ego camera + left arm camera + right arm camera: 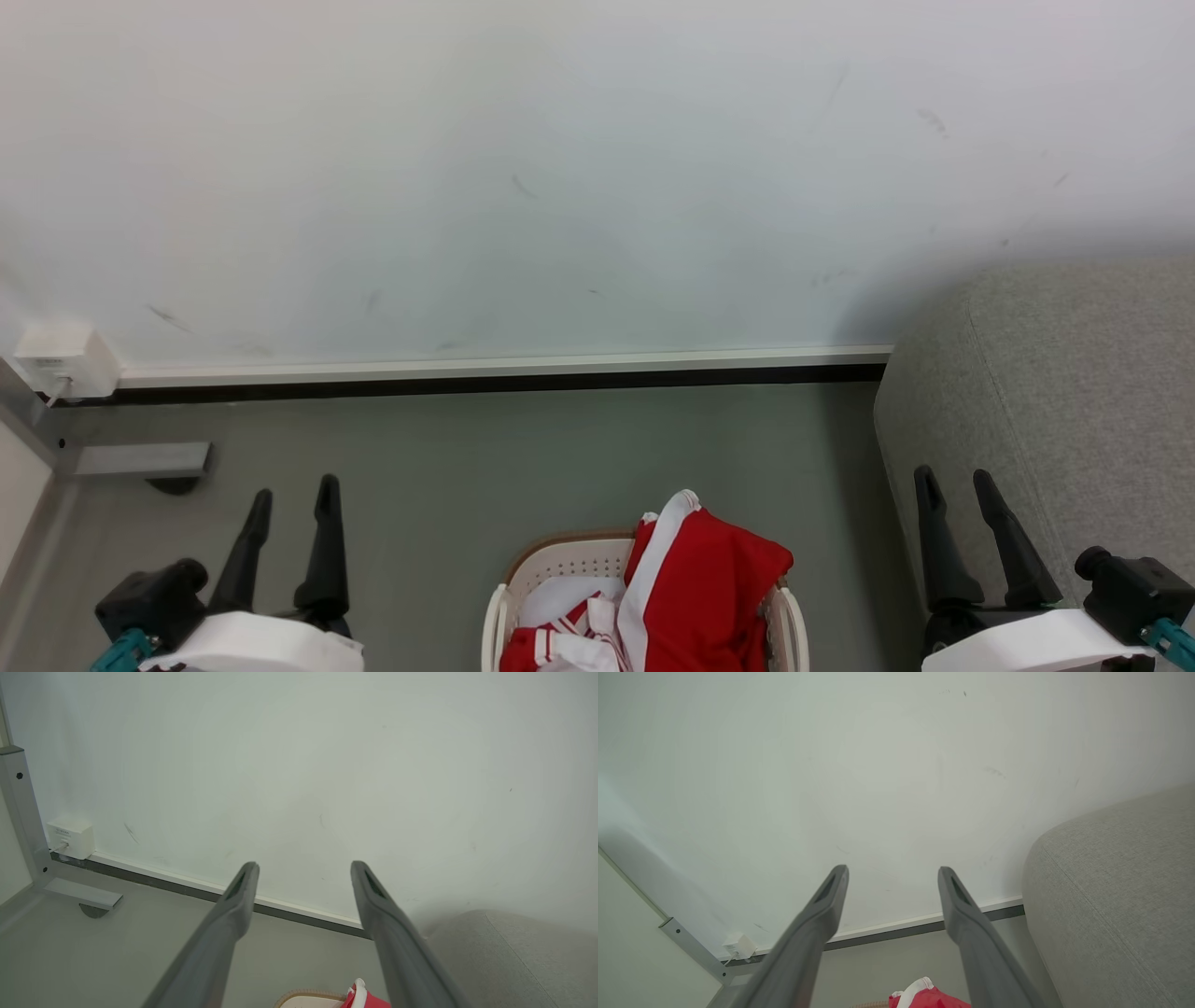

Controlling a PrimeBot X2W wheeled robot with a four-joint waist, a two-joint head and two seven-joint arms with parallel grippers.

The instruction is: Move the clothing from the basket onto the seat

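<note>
The cream-white basket stands on the floor at the bottom middle of the head view, heaped with red clothing with white trim that rises above its rim. The grey seat fills the right side. My left gripper hangs open at the lower left, well left of the basket, with nothing between its fingers. My right gripper stands open at the lower right, in front of the seat's side. In the left wrist view the gripper is open, with the basket's rim and clothing low down. The right wrist view has the open gripper, clothing and seat.
A white wall with a skirting board runs behind the basket. A white socket box and a grey metal frame foot sit at the far left. Grey floor lies between the wall and the basket.
</note>
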